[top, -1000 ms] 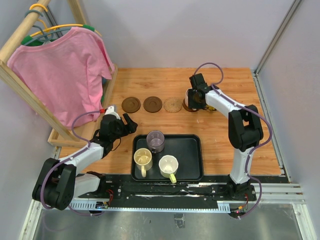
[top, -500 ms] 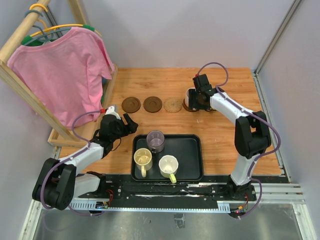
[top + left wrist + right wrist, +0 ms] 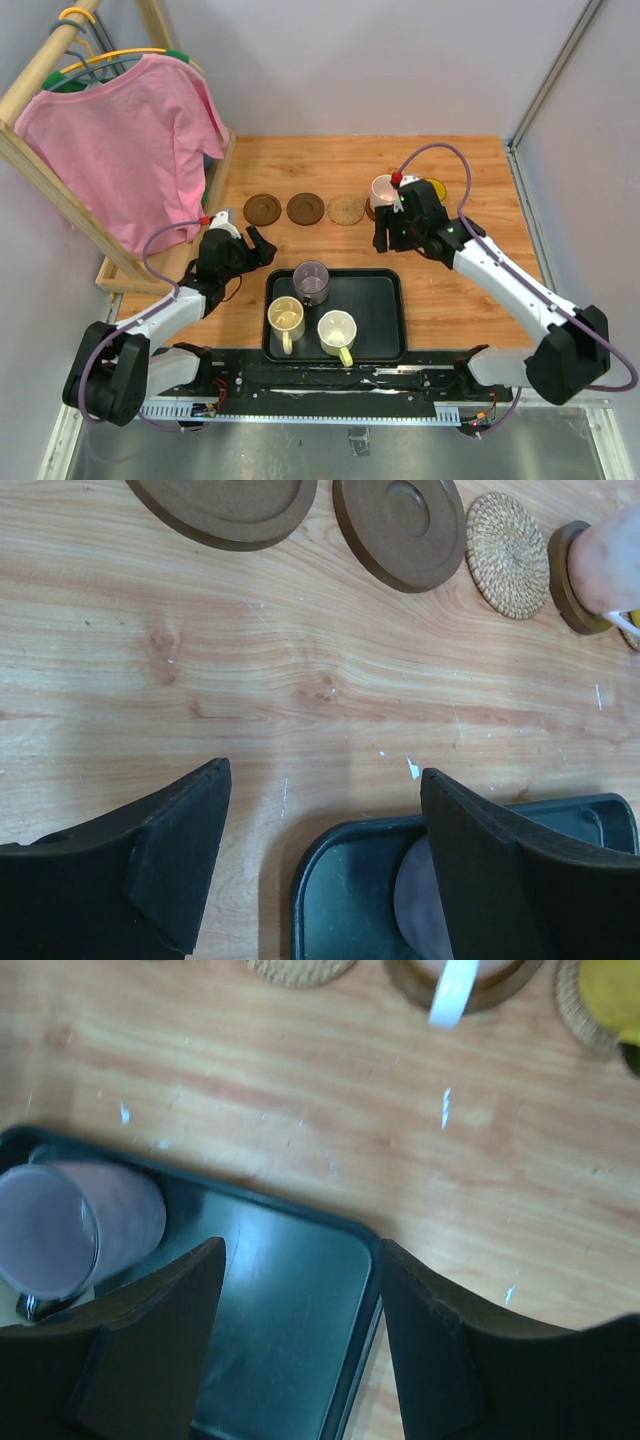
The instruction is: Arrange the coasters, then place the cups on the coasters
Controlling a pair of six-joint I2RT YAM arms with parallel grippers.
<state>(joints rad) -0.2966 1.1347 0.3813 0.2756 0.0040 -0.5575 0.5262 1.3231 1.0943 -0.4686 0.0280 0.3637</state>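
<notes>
Wooden tabletop [image 3: 450, 290], near edge: black rectangular tray [image 3: 378, 325] w/ 3 mugs to go: cream mug [image 3: 285, 317], translucent purple-grey mug [image 3: 311, 281], white mug w/ yellow-green handle [image 3: 336, 328]. L gripper [image 3: 322, 775], R gripper [image 3: 300, 1250]: jaws wide, empty. Pinkish-white mug [image 3: 383, 190], yellow mug [image 3: 437, 187] sit on far-side row of brown/tan round disc coasters [image 3: 305, 208]; 3 bare.

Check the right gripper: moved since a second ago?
Yes. The right gripper has pulled back from the pinkish cup toward the table's near edge, and is now by the black tray, at its far right corner.

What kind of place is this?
Probably a lab test cell: grey panel walls, a metal mounting rail, a wooden table staged with a pink shirt and a tray of cups.
</notes>
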